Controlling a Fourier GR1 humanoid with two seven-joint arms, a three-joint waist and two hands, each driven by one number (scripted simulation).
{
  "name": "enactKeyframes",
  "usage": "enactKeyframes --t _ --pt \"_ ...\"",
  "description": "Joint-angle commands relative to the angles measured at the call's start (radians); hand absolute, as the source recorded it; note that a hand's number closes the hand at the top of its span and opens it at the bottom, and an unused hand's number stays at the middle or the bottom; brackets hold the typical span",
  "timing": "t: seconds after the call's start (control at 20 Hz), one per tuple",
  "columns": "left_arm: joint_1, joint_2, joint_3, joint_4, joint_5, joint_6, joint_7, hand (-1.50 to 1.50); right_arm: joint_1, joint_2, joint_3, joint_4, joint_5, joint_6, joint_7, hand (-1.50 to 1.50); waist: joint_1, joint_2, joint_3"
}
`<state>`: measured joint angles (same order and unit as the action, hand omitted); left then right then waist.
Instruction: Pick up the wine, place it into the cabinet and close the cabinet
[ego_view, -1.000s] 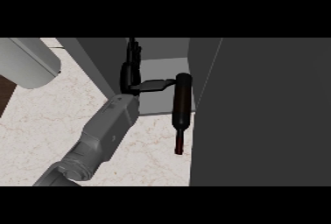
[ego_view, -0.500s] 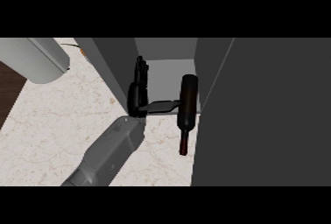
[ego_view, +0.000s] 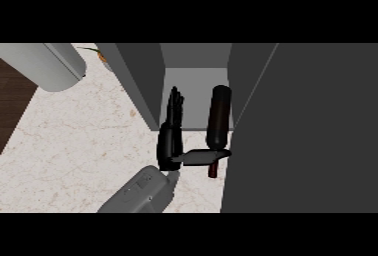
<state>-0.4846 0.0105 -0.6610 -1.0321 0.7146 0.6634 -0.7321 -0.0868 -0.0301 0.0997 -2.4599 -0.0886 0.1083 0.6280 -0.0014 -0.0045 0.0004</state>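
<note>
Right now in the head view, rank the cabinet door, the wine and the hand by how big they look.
1. Cabinet door, largest by far.
2. Wine and hand: similar length, too close to rank.

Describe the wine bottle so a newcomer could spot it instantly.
Find the grey cabinet with its open compartment at the top centre. At its opening lies the wine bottle, beside a black hand. It is a dark, slim, long item, with a reddish neck end pointing toward the viewer.

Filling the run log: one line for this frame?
hand: open, beside wine | wine: lying at cabinet mouth, thumb at neck | door: open
</note>
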Motion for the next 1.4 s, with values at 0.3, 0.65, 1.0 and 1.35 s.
enactKeyframes --t 0.3,0.65,1.0,1.35 --pt "0.236 0.11 -0.09 -0.451 -0.136 0.161 0.144 -1.5 -0.002 -0.017 -0.05 -0.048 -0.067 0.005 0.025 -1.5 0.006 0.002 0.0" --pt "0.377 0.158 -0.152 -0.687 -0.213 0.209 0.177 -1.5 0.046 0.008 0.019 -0.108 -0.023 0.0 0.047 -1.5 0.004 0.002 -0.001" --pt "0.542 0.328 -0.181 -0.87 -0.204 0.112 0.195 -1.5 0.135 0.012 0.051 -0.102 -0.116 0.07 0.032 1.5 0.004 0.0 0.0" --pt "0.58 0.424 -0.108 -0.917 -0.18 -0.04 0.186 -1.5 0.135 -0.039 0.037 -0.064 -0.141 0.161 -0.005 1.5 0.0 0.003 0.0"
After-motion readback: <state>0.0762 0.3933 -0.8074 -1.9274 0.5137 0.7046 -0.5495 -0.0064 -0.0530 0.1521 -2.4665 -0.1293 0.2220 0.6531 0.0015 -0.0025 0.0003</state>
